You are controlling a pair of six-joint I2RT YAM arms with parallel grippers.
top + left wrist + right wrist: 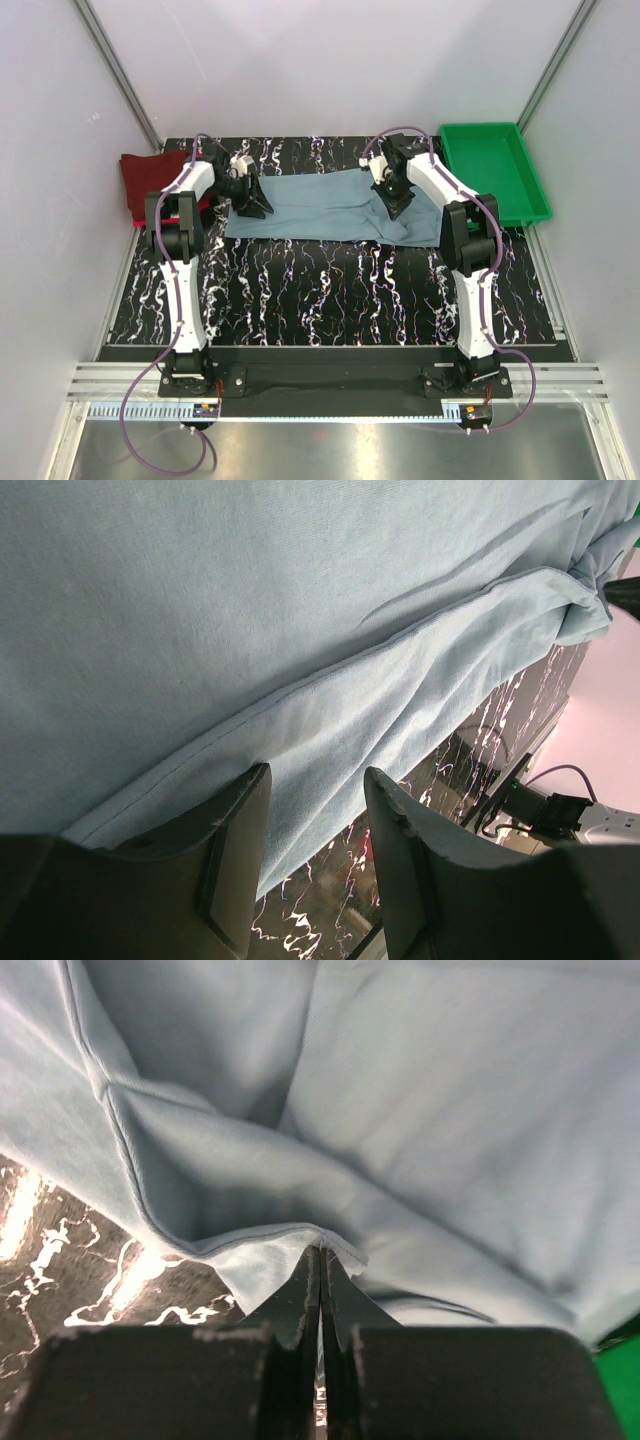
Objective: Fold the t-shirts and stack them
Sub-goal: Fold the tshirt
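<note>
On the black, white-veined table (300, 290) seen from above, the grey-blue t-shirt (320, 205) lies spread flat across the far half, wider than it is deep, with its right end rumpled. The left gripper (252, 205) is down at its left end and the right gripper (397, 207) at its right end. A maroon t-shirt (150, 178) lies folded at the far left edge, well apart from the grey-blue one. A sliver of brighter red shows at its near edge, mostly hidden by the left arm. A green tray (495, 170) sits at the far right corner, its near left corner close to the shirt's right end. In the left wrist view, the left gripper (315, 830) has its jaws spread. The two fingers (235, 850) stand apart over the stitched hem of the grey-blue t-shirt (300, 610), and a fold of the cloth's edge fills the gap between them, with the marbled table (320, 900) showing below. In the right wrist view, the right gripper (320, 1260) has its fingers (300, 1295) pressed tightly together. Their tips meet right at a doubled-over hem of the grey-blue t-shirt (430, 1110), where creases run outward. Whether any cloth is caught between them I cannot tell. The table (60, 1280) shows at lower left.
</note>
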